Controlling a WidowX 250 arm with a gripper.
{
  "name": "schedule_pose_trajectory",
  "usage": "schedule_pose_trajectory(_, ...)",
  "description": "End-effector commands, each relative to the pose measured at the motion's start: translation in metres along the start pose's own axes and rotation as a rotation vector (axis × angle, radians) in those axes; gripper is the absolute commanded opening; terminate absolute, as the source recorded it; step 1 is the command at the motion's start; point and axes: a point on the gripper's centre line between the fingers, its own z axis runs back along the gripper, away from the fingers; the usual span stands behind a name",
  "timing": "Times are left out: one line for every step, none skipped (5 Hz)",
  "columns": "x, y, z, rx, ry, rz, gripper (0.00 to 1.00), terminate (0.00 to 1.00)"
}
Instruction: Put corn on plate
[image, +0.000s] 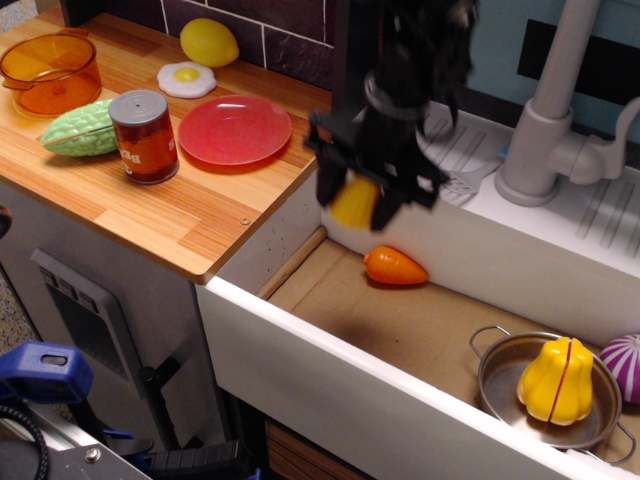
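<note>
My gripper (362, 203) is shut on the yellow corn (356, 203) and holds it in the air above the left end of the sink basin, near the counter's right edge. The image of the arm is blurred by motion. The pinkish-red plate (235, 129) lies flat on the wooden counter (180, 215) to the left of the gripper, with nothing on it. The corn is apart from the plate, to its right and slightly nearer me.
A red can (145, 136), green vegetable (80, 128), orange pot (50, 71), fried egg (186, 78) and lemon (209, 41) sit around the plate. An orange carrot (394, 267) lies in the basin. A metal pan (510, 385) holds a yellow squash (556, 379). A faucet (545, 110) stands right.
</note>
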Motion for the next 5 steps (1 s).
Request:
schedule_pose_trajectory(0.034, 0.059, 0.032, 0.030, -0.136, 0.018, 0.00, 0.00)
schedule_pose_trajectory(0.046, 0.085, 0.022, 0.036, -0.134, 0.019, 0.00, 0.00)
schedule_pose_trajectory(0.051, 0.103, 0.012, 0.111, -0.155, 0.099, 0.00, 0.00)
schedule_pose_trajectory(0.057, 0.118, -0.006, 0.087, -0.142, 0.132, 0.00, 0.00)
schedule_pose_trajectory(0.059, 0.122, -0.021, 0.068, -0.107, 0.166, 0.00, 1.00)
